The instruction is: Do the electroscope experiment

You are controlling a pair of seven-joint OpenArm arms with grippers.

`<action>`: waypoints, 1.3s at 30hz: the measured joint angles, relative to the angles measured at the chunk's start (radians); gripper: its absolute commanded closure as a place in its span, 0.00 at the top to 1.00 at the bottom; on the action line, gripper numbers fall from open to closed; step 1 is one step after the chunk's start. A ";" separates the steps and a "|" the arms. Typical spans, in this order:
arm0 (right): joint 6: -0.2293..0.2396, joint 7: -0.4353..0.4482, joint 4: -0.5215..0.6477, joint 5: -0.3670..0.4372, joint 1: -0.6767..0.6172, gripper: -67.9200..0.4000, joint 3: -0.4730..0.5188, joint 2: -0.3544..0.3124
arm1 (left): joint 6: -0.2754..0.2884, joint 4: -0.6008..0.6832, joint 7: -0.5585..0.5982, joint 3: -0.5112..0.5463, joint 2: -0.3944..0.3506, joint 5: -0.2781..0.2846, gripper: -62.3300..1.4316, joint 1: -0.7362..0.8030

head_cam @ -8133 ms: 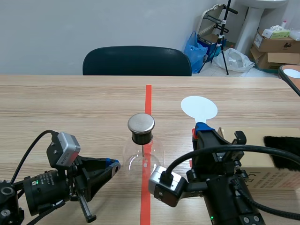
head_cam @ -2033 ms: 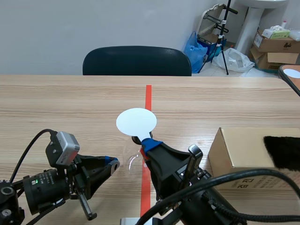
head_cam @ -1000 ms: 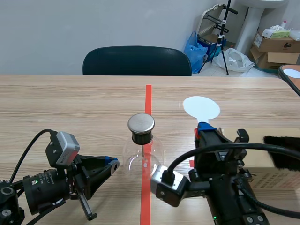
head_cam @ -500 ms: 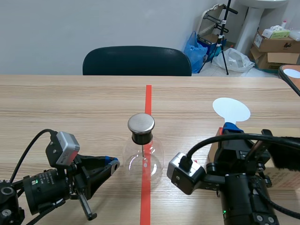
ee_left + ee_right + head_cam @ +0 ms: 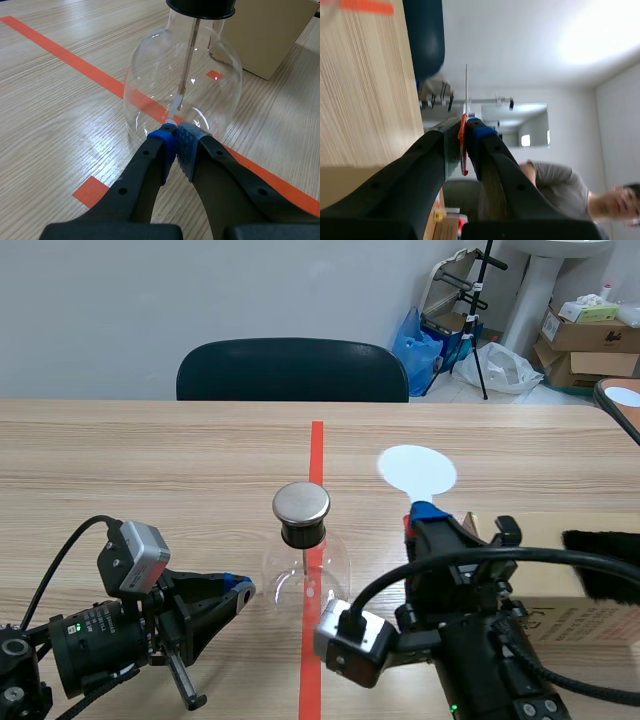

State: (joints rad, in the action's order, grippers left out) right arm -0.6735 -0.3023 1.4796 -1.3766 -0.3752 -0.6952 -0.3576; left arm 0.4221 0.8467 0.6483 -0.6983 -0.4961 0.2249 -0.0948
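A round glass flask [image 5: 305,575] with a black neck and a flat metal cap [image 5: 301,504] stands on the red tape line mid-table. My right gripper [image 5: 425,515] is shut on the red handle of a paddle with a white disc [image 5: 417,469], held flat to the right of the cap and apart from it. The right wrist view shows the paddle [image 5: 466,87] edge-on between the fingers of the right gripper [image 5: 465,125]. My left gripper [image 5: 243,590] lies low to the left of the flask, shut on nothing. Its tips [image 5: 176,131] sit close to the base of the flask [image 5: 165,75].
A cardboard box [image 5: 560,580] with a black furry piece [image 5: 600,565] on top stands to the right, behind the right arm. A dark chair [image 5: 292,370] is at the far table edge. Part of a person [image 5: 560,185] shows in the right wrist view.
Two seconds ago the white disc was over the flask's cap. The right arm carried it away to the right; in the last half second it swung back left toward the flask. The left arm is unchanged.
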 measured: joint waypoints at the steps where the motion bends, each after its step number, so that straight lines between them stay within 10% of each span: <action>1: 0.000 0.034 0.000 -0.001 0.000 0.03 0.000 0.000 | 0.000 0.000 0.000 0.000 0.000 0.000 0.07 0.000; 16: 0.000 0.397 0.000 -0.007 0.000 0.03 0.000 0.000 | 0.000 0.000 0.000 0.000 0.000 0.000 0.07 0.000; 39: 0.000 0.407 0.000 -0.007 0.000 0.03 0.000 0.000 | 0.000 0.000 0.000 0.000 0.000 0.000 0.07 0.000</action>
State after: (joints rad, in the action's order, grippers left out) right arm -0.6735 0.1043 1.4796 -1.3838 -0.3752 -0.6952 -0.3576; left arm 0.4221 0.8467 0.6483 -0.6983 -0.4961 0.2249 -0.0948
